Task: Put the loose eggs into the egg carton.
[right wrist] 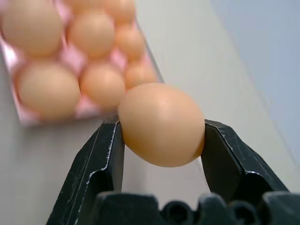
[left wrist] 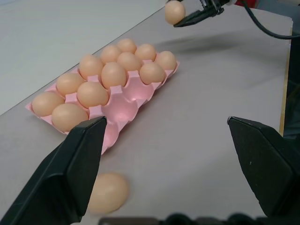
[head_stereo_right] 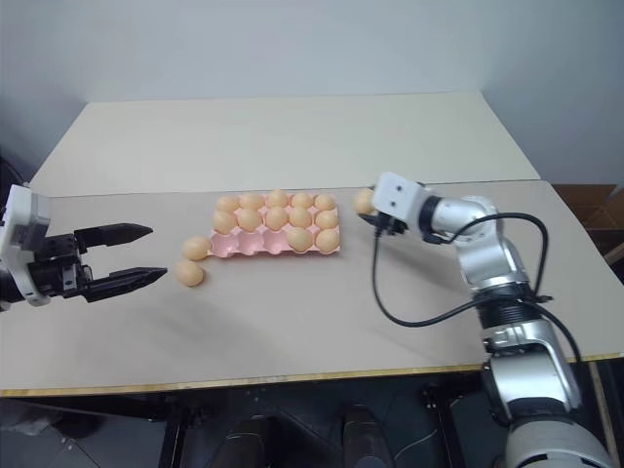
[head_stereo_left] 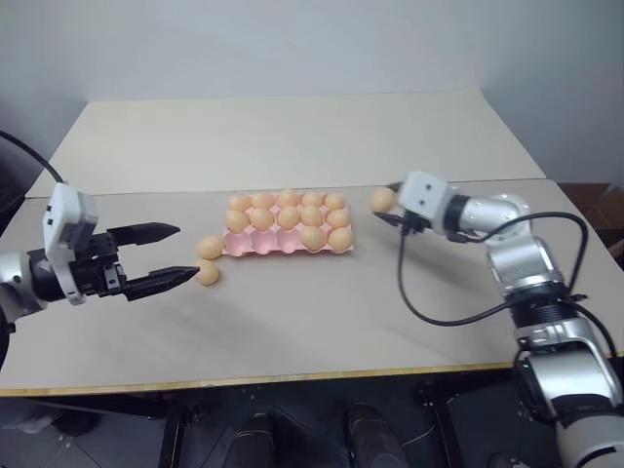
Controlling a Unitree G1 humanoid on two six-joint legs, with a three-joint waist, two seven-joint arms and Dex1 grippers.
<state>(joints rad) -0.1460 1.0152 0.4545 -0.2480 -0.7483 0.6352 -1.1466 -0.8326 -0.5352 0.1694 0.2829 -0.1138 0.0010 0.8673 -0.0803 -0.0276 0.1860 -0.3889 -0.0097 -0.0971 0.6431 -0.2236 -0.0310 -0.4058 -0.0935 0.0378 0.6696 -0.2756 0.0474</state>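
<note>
Left of the carton [head_stereo_left: 288, 226], the left gripper [head_stereo_left: 166, 256] is held just above the desk [head_stereo_left: 322, 312] with its fingers [head_stereo_left: 146, 233] spread to their widest and nothing between them, apparently readied for the two loose eggs [head_stereo_left: 209, 247] lying just beside the carton's left end, one [head_stereo_left: 208, 274] touching or nearly touching the lower fingertip. In the carton, twelve eggs are counted, and three cups along the near row are left empty, so room remains for every loose egg. Right of the carton, a third egg [right wrist: 161, 124] is pinched across its sides between the fingers [right wrist: 98, 164] of the right gripper [head_stereo_left: 390, 207] and is carried clear of the desk, near the carton's right end, presumably for lowering into an empty cup.
</note>
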